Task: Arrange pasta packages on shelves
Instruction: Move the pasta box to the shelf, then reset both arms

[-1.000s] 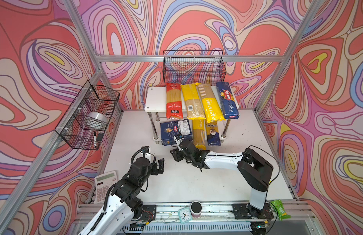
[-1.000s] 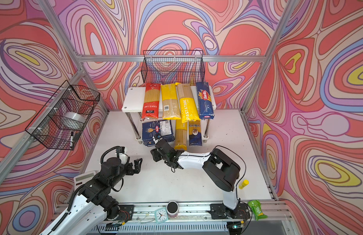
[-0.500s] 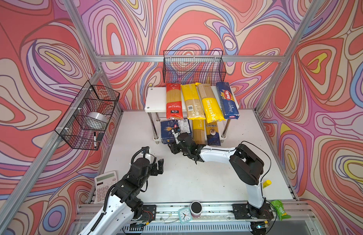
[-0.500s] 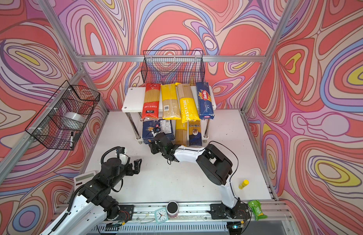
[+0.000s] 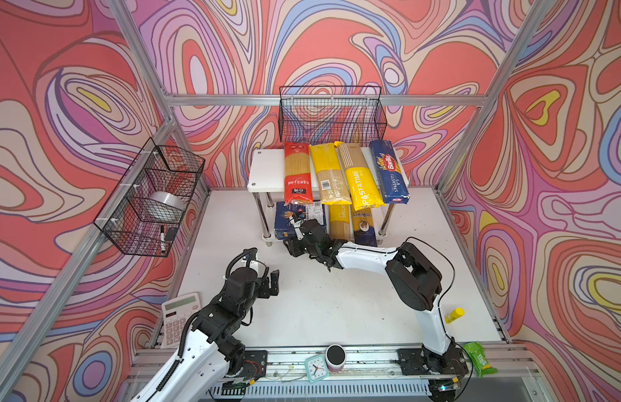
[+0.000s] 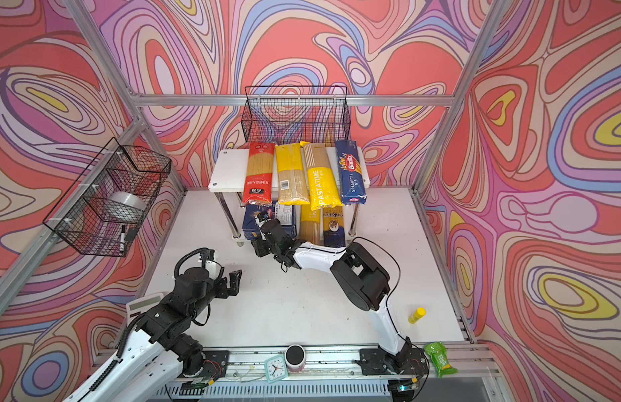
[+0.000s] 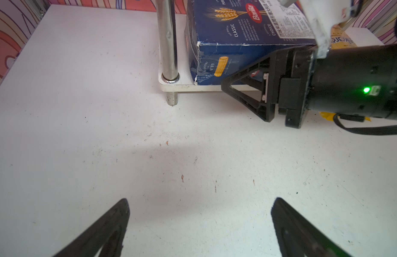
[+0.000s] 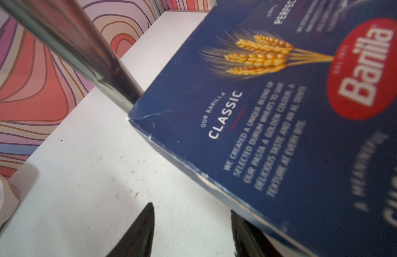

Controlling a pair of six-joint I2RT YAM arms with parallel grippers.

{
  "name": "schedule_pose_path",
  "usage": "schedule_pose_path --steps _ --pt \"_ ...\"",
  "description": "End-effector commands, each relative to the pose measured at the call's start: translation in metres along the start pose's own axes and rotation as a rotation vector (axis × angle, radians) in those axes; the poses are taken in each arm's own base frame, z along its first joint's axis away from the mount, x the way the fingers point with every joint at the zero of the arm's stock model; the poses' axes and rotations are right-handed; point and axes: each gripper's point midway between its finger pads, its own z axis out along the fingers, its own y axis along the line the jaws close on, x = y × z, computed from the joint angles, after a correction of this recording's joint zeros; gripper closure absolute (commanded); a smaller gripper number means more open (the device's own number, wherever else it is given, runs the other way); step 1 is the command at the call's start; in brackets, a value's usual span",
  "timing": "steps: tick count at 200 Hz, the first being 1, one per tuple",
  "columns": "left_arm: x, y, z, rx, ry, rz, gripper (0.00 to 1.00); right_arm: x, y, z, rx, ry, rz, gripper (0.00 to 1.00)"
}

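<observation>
Facing wide Barilla box (image 5: 283,226) on lower shelf (image 7: 184,88) | right claw (image 8: 192,210) half shut at its front | left claw (image 7: 199,200) spread

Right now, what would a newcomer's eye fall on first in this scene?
The white rack at the back centre, its top board carrying four long packs, red bag to slim Barilla box. Below, the right gripper sits at the wide Barilla box on the lower board; the left gripper hangs open over the table.
</observation>
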Motion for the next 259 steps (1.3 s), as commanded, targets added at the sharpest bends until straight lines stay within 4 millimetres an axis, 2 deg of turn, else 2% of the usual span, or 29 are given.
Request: schedule_pose_path --steps 1,40,51,54,56,81,100,133,160,181,208,215,228,244,253,259 --pt "-0.025 0.008 -0.004 -0.056 -0.073 0.013 0.00 -0.005 -0.009 -0.012 0.015 -0.022 0.003 0.43" --pt "-0.036 0.027 0.000 -0.136 -0.140 -0.011 0.00 0.026 -0.027 -0.059 0.077 -0.007 0.042 0.42" --pt "-0.033 0.033 0.003 -0.149 -0.123 -0.012 0.00 0.037 -0.036 -0.079 0.106 -0.009 0.057 0.41" --pt "-0.039 0.033 0.004 -0.147 -0.144 -0.020 0.00 0.041 -0.039 -0.083 0.117 -0.007 0.058 0.41" --pt "-0.040 0.034 0.004 -0.148 -0.145 -0.022 0.00 0.035 -0.038 -0.090 0.117 -0.026 0.061 0.41" --pt "-0.044 0.054 0.014 -0.193 -0.162 -0.049 0.00 0.051 -0.066 -0.144 0.246 -0.042 0.040 0.40" --pt "-0.046 0.077 0.024 -0.244 -0.177 -0.074 0.00 0.054 -0.106 -0.190 0.441 -0.025 -0.003 0.35" --pt "-0.043 0.108 0.044 -0.253 -0.156 -0.179 0.00 0.050 -0.180 -0.269 0.619 -0.064 0.069 0.32" --pt "-0.037 0.125 0.066 -0.283 -0.181 -0.174 0.00 0.051 -0.236 -0.319 0.786 -0.081 0.157 0.28" --pt "-0.036 0.128 0.079 -0.282 -0.211 -0.158 0.00 0.056 -0.276 -0.334 0.866 -0.132 0.208 0.26" --pt "-0.044 0.129 0.080 -0.273 -0.344 -0.133 0.00 0.069 -0.317 -0.332 0.993 -0.181 0.211 0.25" --pt "-0.047 0.128 0.077 -0.264 -0.400 -0.128 0.00 0.071 -0.325 -0.328 1.016 -0.205 0.190 0.20" --pt "-0.046 0.126 0.081 -0.252 -0.419 -0.103 0.00 0.074 -0.330 -0.315 0.993 -0.247 0.118 0.19" --pt "-0.045 0.119 0.090 -0.208 -0.380 -0.074 0.00 0.077 -0.330 -0.305 0.952 -0.292 0.087 0.10" --pt "-0.046 0.119 0.094 -0.208 -0.345 -0.068 0.00 0.069 -0.326 -0.302 0.917 -0.339 0.060 0.03" --pt "-0.049 0.121 0.095 -0.220 -0.350 -0.070 0.00 0.063 -0.324 -0.304 0.899 -0.389 0.047 0.02"
